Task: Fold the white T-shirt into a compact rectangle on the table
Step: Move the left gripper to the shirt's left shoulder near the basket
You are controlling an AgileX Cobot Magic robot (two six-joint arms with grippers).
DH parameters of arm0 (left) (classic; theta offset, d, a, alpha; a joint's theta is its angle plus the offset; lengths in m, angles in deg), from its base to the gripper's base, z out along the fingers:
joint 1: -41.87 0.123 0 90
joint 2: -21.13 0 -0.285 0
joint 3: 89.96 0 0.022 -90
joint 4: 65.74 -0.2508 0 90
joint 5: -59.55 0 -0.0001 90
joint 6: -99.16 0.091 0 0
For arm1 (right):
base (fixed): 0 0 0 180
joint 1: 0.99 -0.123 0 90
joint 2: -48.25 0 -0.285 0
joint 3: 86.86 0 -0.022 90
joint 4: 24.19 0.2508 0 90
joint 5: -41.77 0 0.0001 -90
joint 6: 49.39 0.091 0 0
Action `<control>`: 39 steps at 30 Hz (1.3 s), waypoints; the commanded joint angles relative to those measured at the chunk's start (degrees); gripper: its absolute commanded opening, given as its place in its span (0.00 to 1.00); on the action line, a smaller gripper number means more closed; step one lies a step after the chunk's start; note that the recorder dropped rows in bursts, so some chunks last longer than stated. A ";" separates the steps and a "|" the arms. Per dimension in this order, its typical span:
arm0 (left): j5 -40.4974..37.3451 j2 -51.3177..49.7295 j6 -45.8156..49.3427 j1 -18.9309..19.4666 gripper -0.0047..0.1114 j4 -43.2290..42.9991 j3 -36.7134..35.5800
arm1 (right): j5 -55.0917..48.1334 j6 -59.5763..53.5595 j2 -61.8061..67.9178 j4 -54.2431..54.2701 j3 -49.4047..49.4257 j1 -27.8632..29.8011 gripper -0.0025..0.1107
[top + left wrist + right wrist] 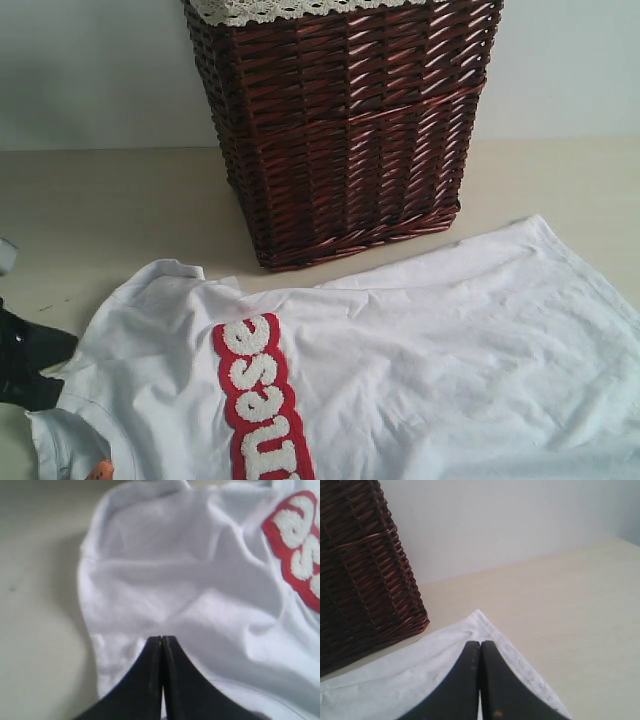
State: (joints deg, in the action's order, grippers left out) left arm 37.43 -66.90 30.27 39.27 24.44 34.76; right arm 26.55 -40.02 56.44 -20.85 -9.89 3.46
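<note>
Here the large, soft white cotton T-shirt (450, 340) lies spread and rumpled on the broad pale beige wood-look table (100, 210). It is not yet folded, and its red band of fuzzy white lettering (255, 390) faces up.

The black left gripper (161, 639) has its fingers pressed together. Its tips are moving in the air above the sleeve-and-shoulder cloth, where creases run in toward them. The lettering lies ahead of the tips and off to one side, and a small orange neck tag (100, 470) shows close by.

The black right gripper (480, 642) also has its fingers pressed together. It hangs in the air on the near side of the shirt's far hem corner, with bare table beyond and beside it. Neither gripper has a pinch of fabric caught between its tips or rests on it; both are clear above the cloth.

The tall, dark red-brown wicker basket (350, 130) with white lace trim (270, 10) stands just past the hem. It is near the right gripper and well apart from the left.

What could go wrong:
- **Slipping cloth:** if the tips hold only a thin edge or nothing at all, a lift would let the cloth slip out and leave the fold lopsided.
- **Uneven pull:** the wrinkles could bunch into a lump instead of a flat rectangle.
- **Basket contact:** a wide swing on the right side could brush the basket or drag the hem against its base.
</note>
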 commanded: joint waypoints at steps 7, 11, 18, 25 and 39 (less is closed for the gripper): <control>-4.31 -7.72 9.14 0.12 0.05 5.67 4.96 | 0.69 -0.24 -0.40 -0.41 0.25 0.23 0.02; -6.32 -8.60 9.14 0.12 0.05 8.10 14.62 | 0.69 -0.24 -0.40 -0.41 0.25 0.23 0.02; -20.16 -21.62 9.14 0.26 0.19 2.69 28.70 | 0.69 -0.24 -0.40 -0.41 0.25 0.23 0.02; -25.52 -30.17 9.14 -2.50 0.42 -28.51 38.12 | 0.69 -0.24 -0.40 -0.41 0.25 0.23 0.02; -20.75 -32.48 9.14 -2.51 0.42 -25.53 43.40 | 0.69 -0.14 -0.40 -0.51 0.25 0.23 0.02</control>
State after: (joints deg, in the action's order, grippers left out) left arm 17.34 -99.62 39.27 36.99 -3.43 75.98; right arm 26.55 -40.02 56.44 -20.85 -9.89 3.46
